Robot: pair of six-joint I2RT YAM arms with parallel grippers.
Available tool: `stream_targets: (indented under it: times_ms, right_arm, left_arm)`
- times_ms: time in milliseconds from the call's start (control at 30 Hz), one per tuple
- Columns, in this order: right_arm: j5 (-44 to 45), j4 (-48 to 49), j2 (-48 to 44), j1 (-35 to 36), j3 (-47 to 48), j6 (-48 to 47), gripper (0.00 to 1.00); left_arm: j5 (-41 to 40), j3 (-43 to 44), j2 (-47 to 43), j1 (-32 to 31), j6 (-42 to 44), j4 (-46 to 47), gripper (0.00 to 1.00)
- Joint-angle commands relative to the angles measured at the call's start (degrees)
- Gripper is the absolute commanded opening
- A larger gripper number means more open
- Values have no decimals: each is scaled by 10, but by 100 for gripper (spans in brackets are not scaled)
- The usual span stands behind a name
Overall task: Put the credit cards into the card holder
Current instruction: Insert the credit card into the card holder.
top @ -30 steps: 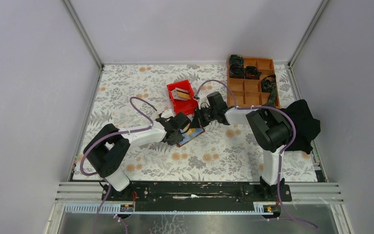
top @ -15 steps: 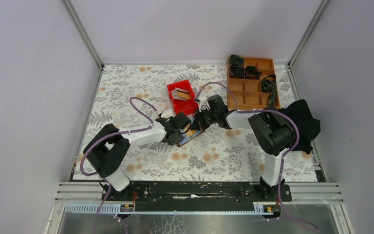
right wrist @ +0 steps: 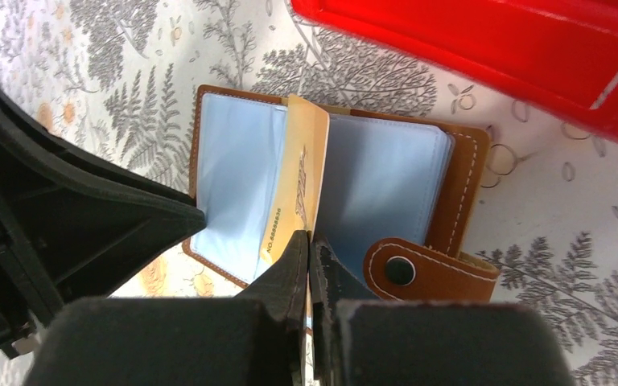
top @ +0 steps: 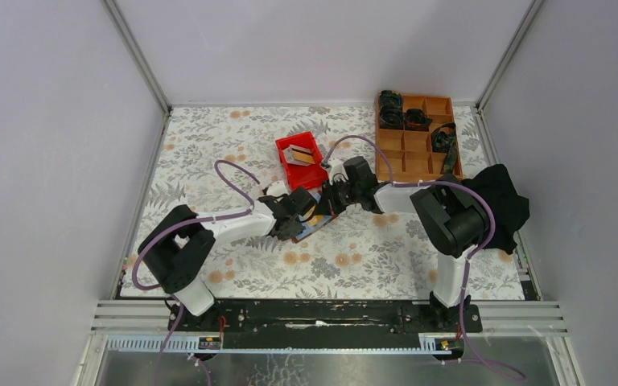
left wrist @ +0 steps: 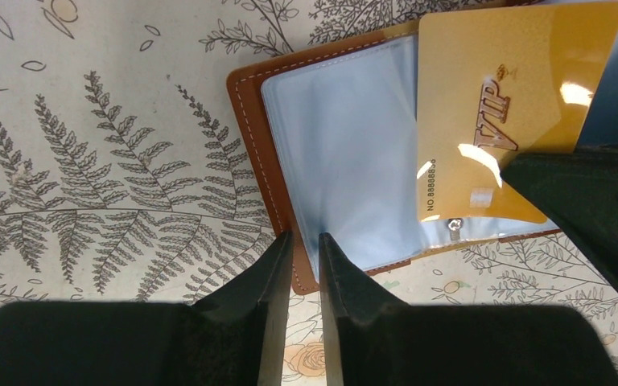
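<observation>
The brown card holder [top: 322,222] lies open on the floral table, its clear pockets up [left wrist: 249,137]. My left gripper [left wrist: 304,245] is closed to a narrow gap on the holder's near brown edge. In the top view it [top: 296,215] is at the holder's left side. My right gripper [right wrist: 309,241] is shut on a gold VIP credit card [right wrist: 299,177]. It holds the card edge-on over the holder's middle [right wrist: 459,185], beside the snap tab [right wrist: 426,269]. The card's face shows in the left wrist view [left wrist: 499,104]. More cards [top: 298,153] lie in the red bin.
A red plastic bin [top: 300,163] stands just behind the holder and shows close in the right wrist view [right wrist: 491,40]. An orange-brown compartment tray [top: 414,137] with dark items is at the back right. A black cloth [top: 499,201] lies at the right edge.
My right gripper has hardly moved and is still over the holder with the card in it. The left gripper has stayed at the holder's edge.
</observation>
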Motion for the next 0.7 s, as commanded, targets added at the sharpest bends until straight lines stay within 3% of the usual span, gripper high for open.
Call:
stream_targets:
  times_ms: [0,667]
  right_arm:
    - [-73,-102,32,26,-30,6,0]
    - [-138,-142,85,26,-12,84,0]
  left_arm:
    - [32,-53,53,-15,5,-120,24]
    - [39,-53,69,-27,6,-120,24]
